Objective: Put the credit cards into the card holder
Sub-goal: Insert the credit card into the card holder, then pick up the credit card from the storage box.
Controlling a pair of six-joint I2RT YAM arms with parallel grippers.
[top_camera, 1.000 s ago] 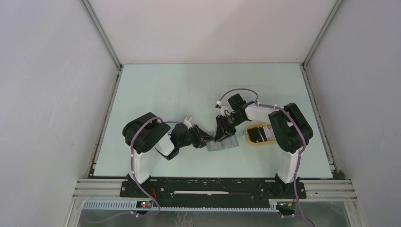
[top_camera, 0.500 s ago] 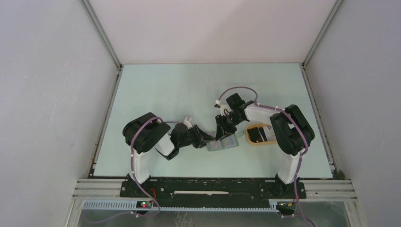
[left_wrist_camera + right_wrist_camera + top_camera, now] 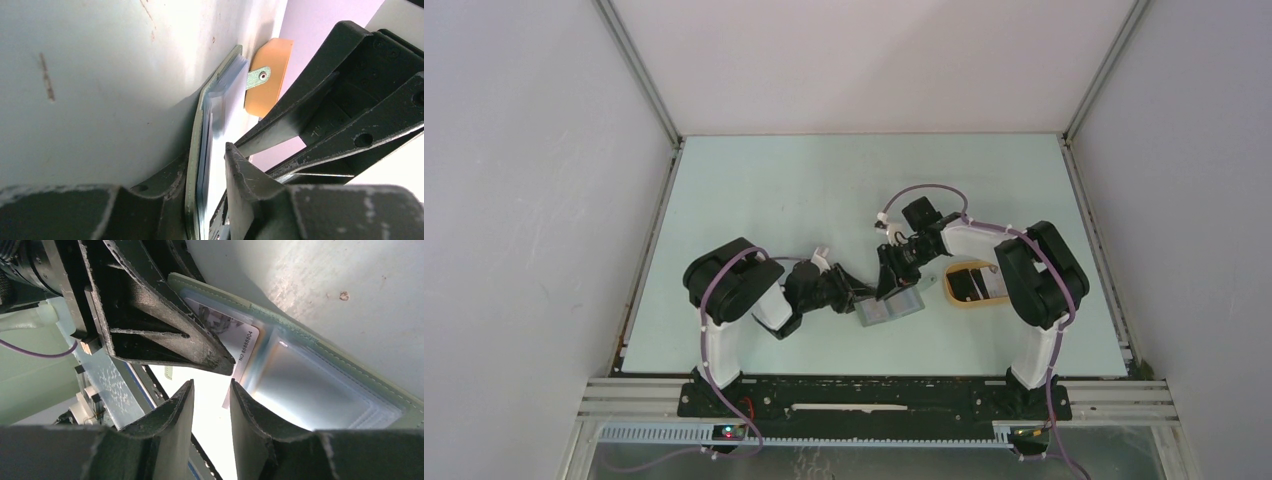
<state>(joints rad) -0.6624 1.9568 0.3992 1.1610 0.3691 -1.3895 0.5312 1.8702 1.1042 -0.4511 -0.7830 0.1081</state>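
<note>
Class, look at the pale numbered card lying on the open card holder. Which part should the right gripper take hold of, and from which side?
On the pale card, probably grip the bare numbered end beside the card holder's fold, coming from the edge where the right gripper sits. The card lies thin and flat, and its other end is hidden under the left gripper, which clamps the holder.

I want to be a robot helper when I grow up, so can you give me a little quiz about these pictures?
1. Which one pinches the wallet by its edge? A the left gripper; B the right gripper; C neither.
2. Fill the gap: the orange tray holds a ____ card.
3. True or false: the wallet lies inside the tray.

Key: 1 A. 2 black. 3 false, it sits on the table beside the tray.
</note>
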